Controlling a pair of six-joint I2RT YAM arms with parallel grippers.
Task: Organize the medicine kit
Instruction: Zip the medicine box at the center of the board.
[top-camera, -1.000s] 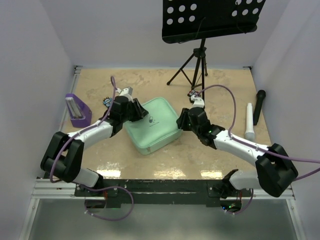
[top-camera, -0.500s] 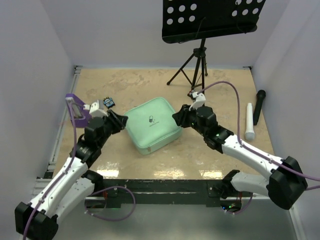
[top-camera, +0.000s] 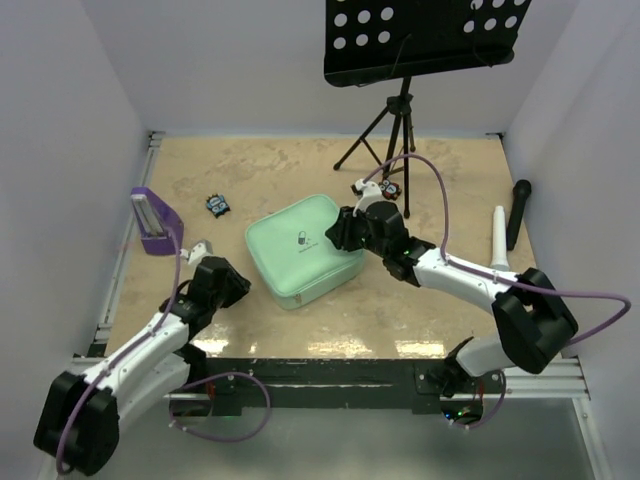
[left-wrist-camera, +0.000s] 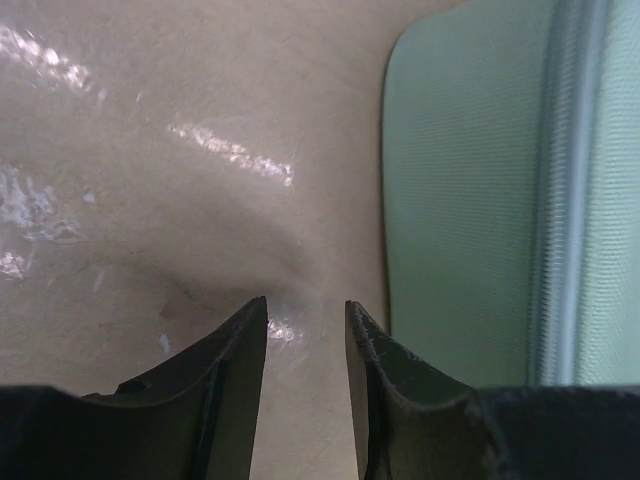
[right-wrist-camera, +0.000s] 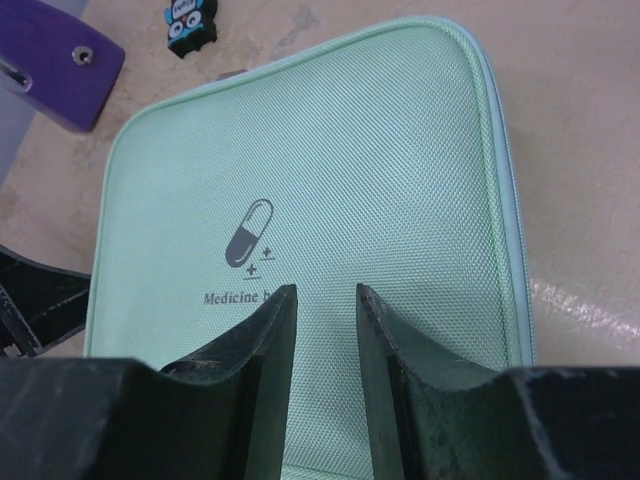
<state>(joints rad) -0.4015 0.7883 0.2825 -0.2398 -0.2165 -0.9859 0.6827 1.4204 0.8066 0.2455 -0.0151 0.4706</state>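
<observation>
At centre of table (top-camera: 200, 170): medicine kit (top-camera: 303, 248) lies flat, lid down | right gripper (right-wrist-camera: 325, 290) over lid, jaws narrowly parted, empty | left gripper (left-wrist-camera: 305, 305) beside kit's left edge, likewise parted, empty | step judged: approach to open; next calls for finding the zip

Lettering on the medicine kit (right-wrist-camera: 380, 150) disappears behind the right tool (right-wrist-camera: 325, 293).
</observation>
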